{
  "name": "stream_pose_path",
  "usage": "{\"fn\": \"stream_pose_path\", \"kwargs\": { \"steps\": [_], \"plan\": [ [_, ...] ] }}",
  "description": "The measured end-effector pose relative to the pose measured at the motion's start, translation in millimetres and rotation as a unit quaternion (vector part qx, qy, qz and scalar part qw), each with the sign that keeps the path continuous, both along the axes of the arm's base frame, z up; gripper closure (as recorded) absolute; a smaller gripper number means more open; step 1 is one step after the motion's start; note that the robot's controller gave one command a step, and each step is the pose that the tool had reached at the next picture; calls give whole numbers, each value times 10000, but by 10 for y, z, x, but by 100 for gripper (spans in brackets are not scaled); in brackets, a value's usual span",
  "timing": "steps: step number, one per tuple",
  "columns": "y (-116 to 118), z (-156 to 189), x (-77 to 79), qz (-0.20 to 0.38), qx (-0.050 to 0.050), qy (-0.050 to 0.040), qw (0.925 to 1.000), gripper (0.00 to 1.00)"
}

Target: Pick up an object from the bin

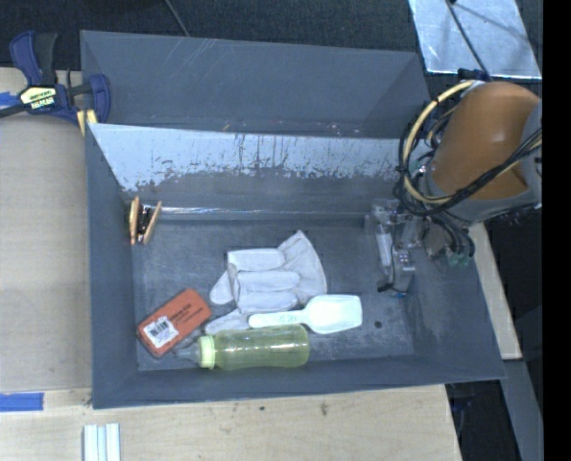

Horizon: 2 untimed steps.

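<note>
As I look down from my remote station, the grey metal bin [112, 286] takes up most of the view, and the arm with its orange cover [482, 142] reaches in from the right. A crumpled white glove [271, 269] lies mid-floor, and a yellow-green bottle [256, 349] lies on its side near the front wall. Between them rests a white plastic scoop [314, 315], its bowl nearest the arm. An orange barcoded packet [173, 322] lies at the front left, and a wooden clothespin [143, 222] sits by the left wall. The end effector [395, 281] hangs over bare floor at the right; I cannot tell whether it is apart or together.
</note>
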State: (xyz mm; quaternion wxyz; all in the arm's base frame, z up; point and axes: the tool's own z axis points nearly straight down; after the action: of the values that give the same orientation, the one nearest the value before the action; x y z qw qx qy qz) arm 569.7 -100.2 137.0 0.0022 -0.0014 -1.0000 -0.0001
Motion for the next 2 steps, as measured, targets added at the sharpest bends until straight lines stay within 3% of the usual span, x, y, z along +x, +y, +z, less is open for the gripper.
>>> {"fn": "stream_pose_path", "kwargs": {
  "steps": [1,2],
  "plan": [
    [4,49,20,14,-6,-41,10000,0],
    [688,-658,-560,589,-2,-35,9983,0]
  ]
}}
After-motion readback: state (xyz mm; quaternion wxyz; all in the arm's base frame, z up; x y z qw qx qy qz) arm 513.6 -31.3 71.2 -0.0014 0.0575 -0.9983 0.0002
